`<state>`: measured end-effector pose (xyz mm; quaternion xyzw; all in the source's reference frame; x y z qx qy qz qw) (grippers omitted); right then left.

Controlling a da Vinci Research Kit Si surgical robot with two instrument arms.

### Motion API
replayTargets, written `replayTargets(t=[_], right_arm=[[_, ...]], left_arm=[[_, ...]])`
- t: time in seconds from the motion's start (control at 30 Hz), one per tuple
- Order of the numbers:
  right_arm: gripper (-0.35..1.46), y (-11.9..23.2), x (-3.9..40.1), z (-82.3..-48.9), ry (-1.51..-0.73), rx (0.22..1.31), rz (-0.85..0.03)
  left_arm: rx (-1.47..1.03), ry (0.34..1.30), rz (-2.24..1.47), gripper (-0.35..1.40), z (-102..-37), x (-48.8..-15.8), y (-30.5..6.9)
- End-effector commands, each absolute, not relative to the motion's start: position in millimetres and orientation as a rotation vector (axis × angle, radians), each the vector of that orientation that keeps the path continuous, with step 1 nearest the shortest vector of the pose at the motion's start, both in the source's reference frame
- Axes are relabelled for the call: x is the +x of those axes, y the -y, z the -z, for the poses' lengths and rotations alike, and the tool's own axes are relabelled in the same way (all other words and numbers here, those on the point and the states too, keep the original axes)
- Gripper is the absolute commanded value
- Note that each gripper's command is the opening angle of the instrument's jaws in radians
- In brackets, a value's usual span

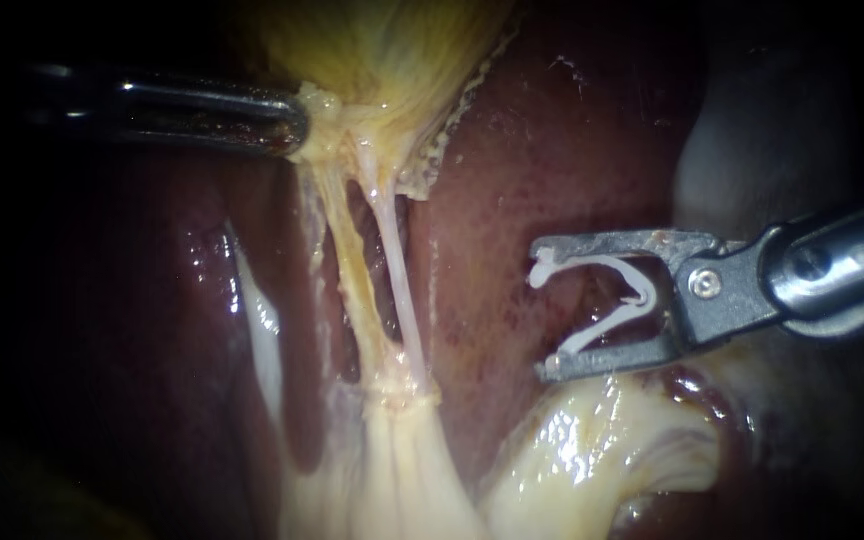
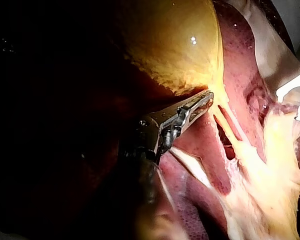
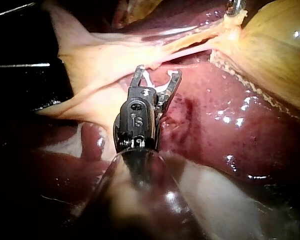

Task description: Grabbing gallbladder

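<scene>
Yellow gallbladder (image 1: 382,50) lay at the top, its neck pinched in the left tool's (image 1: 302,125) closed jaws. The right tool (image 1: 540,310) (jaws spread, cradling a white clip (image 1: 644,297)) waited apart. Gentle, steady traction seemed wise, keeping the tubes (image 1: 399,285) taut.

Support: liver (image 1: 572,150), dark red, wet | On it: yellow gallbladder (image 1: 382,50) lay at top | Two pale tubes (image 1: 397,290) ran taut from its neck down to pale tissue (image 1: 422,470) at bottom
</scene>
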<state>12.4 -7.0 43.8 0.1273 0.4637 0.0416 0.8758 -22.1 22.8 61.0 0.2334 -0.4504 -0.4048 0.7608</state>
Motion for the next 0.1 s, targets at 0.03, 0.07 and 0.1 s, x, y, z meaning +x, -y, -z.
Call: replayTargets(t=[0.03, 0.07, 0.1], right_arm=[[0.50, 7.0, 12.4, -43.9, -0.968, 0.266, -0.087], [0.50, 7.0, 12.4, -43.9, -0.968, 0.266, -0.087], [0.50, 7.0, 12.4, -43.9, -0.968, 0.265, -0.087]], left_arm=[[0.506, 0.980, 0.881, -0.35, -61.0, -22.1, -22.7], [0.503, 0.981, 0.876, -0.35, -61.1, -22.1, -22.6], [0.498, 0.981, 0.871, -0.35, -61.2, -22.2, -22.5]])
